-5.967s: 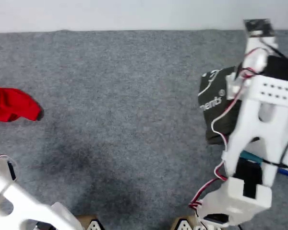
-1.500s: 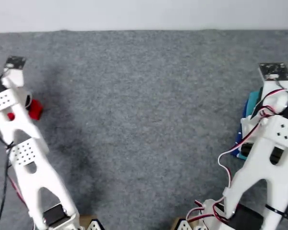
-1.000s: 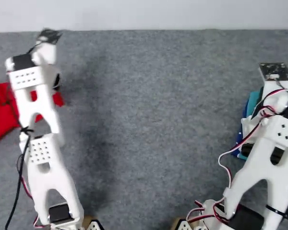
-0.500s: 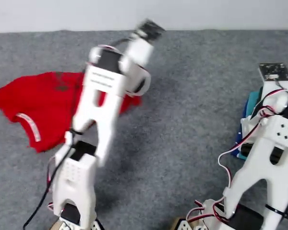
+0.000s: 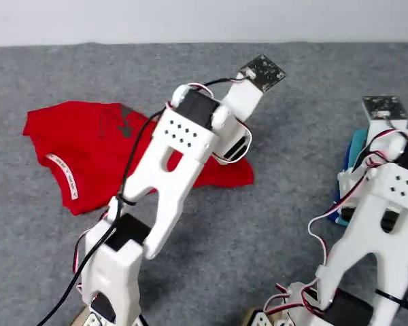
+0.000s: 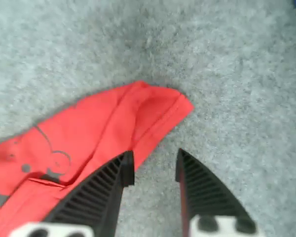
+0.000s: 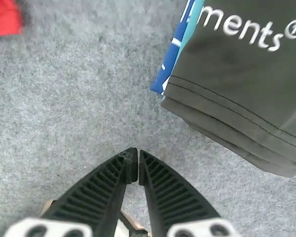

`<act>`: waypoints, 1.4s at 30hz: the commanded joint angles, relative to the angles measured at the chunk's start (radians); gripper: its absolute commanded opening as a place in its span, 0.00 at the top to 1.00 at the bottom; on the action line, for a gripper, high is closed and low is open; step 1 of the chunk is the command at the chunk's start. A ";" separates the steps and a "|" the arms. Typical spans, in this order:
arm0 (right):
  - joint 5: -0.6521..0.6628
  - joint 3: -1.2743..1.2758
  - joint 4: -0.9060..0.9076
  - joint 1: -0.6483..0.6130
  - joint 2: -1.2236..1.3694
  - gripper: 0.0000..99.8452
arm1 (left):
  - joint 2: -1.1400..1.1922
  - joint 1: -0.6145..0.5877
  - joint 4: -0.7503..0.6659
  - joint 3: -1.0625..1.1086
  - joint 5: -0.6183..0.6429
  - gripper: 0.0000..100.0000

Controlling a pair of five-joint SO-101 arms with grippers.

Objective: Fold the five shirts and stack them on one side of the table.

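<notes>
A red shirt lies spread on the grey carpet left of centre, its print facing up. My left gripper hovers over its right corner. In the left wrist view the gripper is open; the shirt's red hem runs just beside one fingertip, and bare carpet shows between the two. At the right edge sits a stack of folded shirts with a dark grey one on top and blue and teal edges below. My right gripper is shut on nothing, low over the carpet beside that stack.
The right arm stands over the stack's teal edge at the table's right side. Open carpet lies between the red shirt and the stack. The table's far edge meets a pale wall.
My left arm has swung from the far left to the middle, dragging the red shirt along and spreading it out. The right arm has moved a short way and come down slightly.
</notes>
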 commanded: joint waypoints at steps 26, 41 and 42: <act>0.009 0.012 0.039 -0.008 -0.044 0.99 | 0.198 -0.778 -0.083 0.005 -0.331 0.80; 0.011 0.130 0.036 -0.165 -0.035 0.99 | 0.397 -0.875 -0.078 -0.252 -0.411 0.79; 0.011 0.130 0.031 -0.189 -0.035 0.99 | 0.420 -0.873 -0.077 -0.274 -0.410 0.79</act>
